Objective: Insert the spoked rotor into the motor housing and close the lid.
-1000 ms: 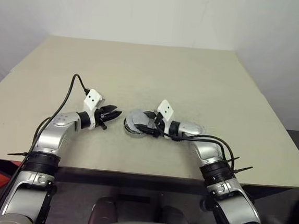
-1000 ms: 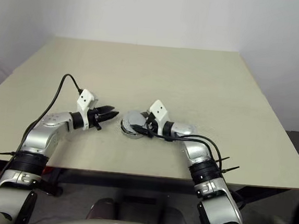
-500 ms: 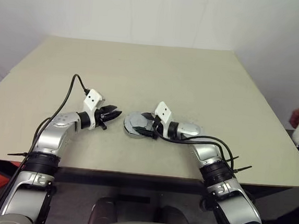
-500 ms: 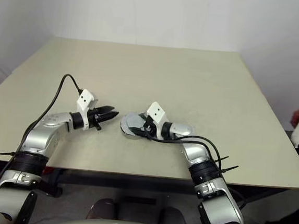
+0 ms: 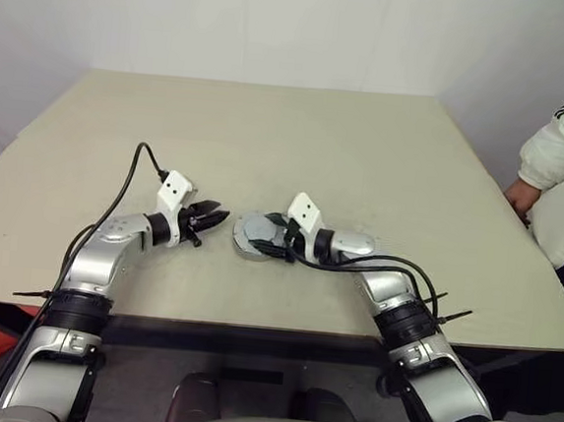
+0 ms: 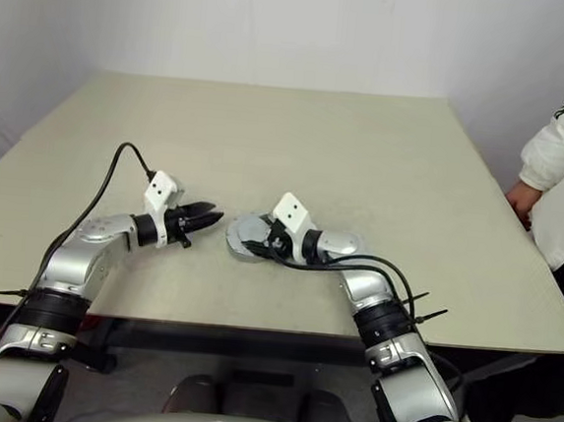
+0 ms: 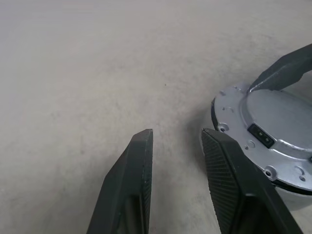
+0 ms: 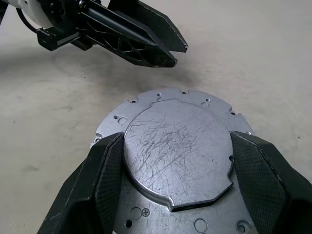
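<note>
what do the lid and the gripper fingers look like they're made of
The lid: bare grey metal by the look, with a dull sheen and fine scratches across its raised centre. The right gripper's fingers: matte black, probably moulded plastic or rubber, with a fine ribbed texture on the pads; the look leaves it open.

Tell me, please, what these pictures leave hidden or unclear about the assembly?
- Rotor: whether it sits inside the housing is hidden; the lid covers the top in both wrist views.
- Housing: its windings are covered by the lid; the left wrist view cuts its far side off.
- Lid seating: too small to judge in the eye views, where the right end effector overlaps it.
- Person: cut off by the picture edge.
</note>
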Available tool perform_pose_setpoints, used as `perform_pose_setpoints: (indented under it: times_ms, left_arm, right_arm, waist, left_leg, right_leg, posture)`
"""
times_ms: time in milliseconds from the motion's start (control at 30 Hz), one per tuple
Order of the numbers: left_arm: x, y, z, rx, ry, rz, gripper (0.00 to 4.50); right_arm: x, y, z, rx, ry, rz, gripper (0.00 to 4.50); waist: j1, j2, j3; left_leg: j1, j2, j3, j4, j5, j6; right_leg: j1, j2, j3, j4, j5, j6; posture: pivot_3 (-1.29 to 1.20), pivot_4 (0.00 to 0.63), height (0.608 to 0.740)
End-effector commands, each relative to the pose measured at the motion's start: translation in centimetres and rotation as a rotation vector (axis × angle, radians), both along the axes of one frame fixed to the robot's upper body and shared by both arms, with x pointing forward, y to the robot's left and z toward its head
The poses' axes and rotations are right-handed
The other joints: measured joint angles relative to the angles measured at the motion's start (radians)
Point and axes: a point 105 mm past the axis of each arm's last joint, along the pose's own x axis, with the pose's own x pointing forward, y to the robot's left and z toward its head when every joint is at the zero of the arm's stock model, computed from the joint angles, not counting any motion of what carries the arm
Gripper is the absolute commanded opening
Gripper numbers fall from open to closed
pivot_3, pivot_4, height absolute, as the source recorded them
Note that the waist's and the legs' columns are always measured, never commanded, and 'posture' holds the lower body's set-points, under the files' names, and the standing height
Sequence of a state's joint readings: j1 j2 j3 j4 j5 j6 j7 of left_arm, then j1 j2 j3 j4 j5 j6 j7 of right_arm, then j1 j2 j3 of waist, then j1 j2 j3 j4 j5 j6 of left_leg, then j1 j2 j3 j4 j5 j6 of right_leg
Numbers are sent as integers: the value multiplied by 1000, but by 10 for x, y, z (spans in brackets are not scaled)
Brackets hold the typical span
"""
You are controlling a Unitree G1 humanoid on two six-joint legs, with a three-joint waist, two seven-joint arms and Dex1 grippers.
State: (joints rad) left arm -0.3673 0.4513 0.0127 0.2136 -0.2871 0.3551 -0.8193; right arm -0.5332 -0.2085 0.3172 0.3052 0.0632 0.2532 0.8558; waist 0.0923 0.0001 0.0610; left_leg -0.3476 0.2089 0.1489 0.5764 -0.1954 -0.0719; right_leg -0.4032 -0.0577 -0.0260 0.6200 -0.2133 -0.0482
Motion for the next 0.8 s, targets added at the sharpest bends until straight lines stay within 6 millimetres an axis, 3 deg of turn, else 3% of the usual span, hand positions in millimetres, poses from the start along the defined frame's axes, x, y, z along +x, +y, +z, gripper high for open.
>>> perform_pose_setpoints:
  times_ms: [33, 800]
  left_arm:
    - [2, -2, 15, -11, -56, -2, 1657]
    - [2, -1, 14, -15, -57, 5, 1657]
  right_arm:
    - [2, 3, -8, -49, 25, 10, 2944]
    - [-10, -1, -14, -116, 44, 80, 2944]
  waist:
    - [0, 0, 0]
    - [4, -1, 0]
  left_leg:
    - [0, 0, 0, 0, 0, 0]
    - [0, -1, 0, 0, -2, 3]
  right_leg:
    - [0, 0, 0, 0, 0, 0]
    - [2, 0, 0, -2, 0, 0]
  posture:
    - [0, 0, 740]
    - [0, 0, 740]
